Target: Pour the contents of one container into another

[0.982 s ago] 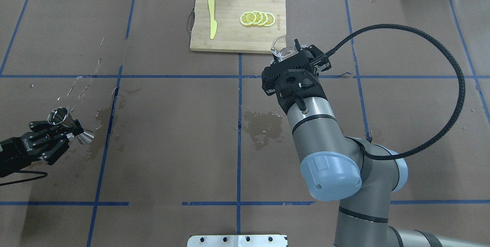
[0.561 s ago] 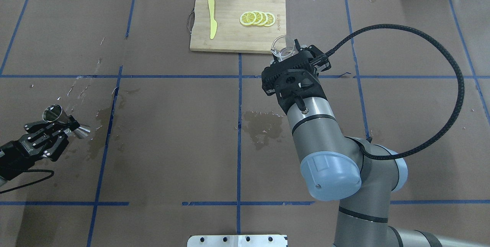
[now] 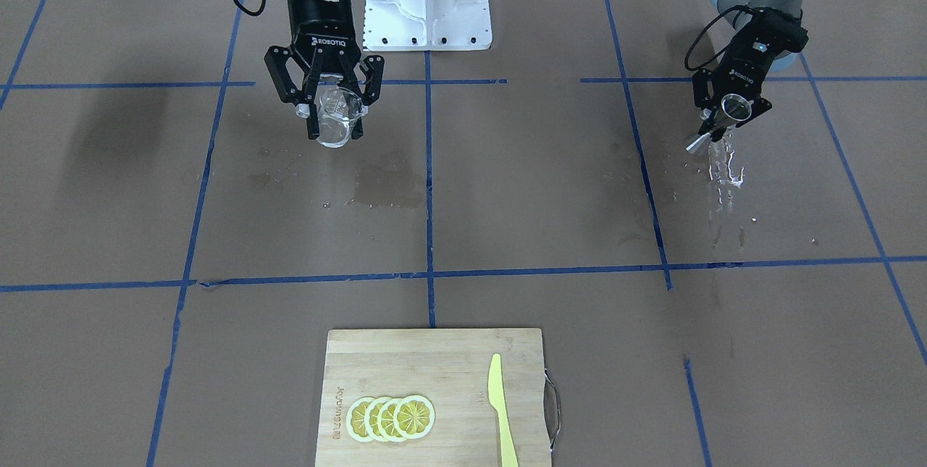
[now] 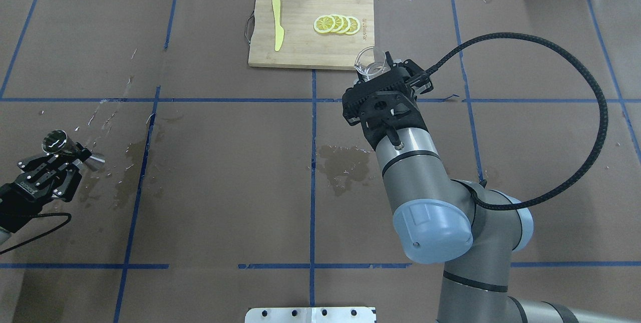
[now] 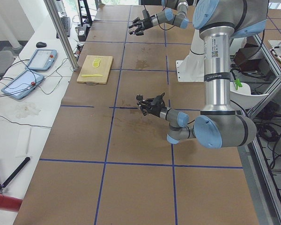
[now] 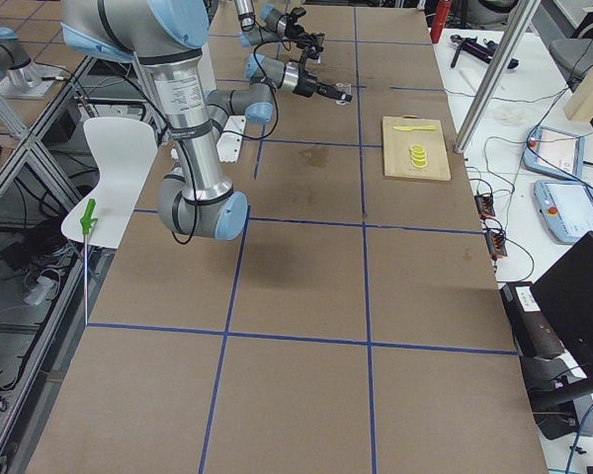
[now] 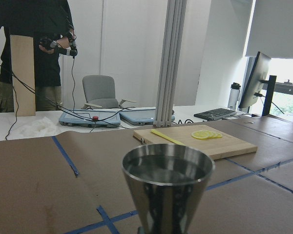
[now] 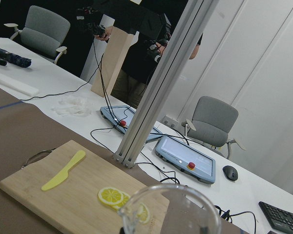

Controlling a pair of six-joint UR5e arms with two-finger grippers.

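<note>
The clear glass hangs above the table, just off the cutting board's near right corner, with my right gripper shut on it. It shows again as glass between the fingers of the right gripper; the right wrist view catches only its rim. The steel jigger sits at the far left, held at its waist by my left gripper, which is shut on it. From across the table the jigger and left gripper are above wet streaks. The jigger looks upright in the left wrist view.
A bamboo cutting board at the far middle carries lemon slices and a yellow knife. Wet patches darken the brown paper at the centre and near the left gripper. A white base plate sits at the near edge.
My left gripper has carried the jigger further to the left and slightly away from the robot. The right arm and the glass have stayed put.
</note>
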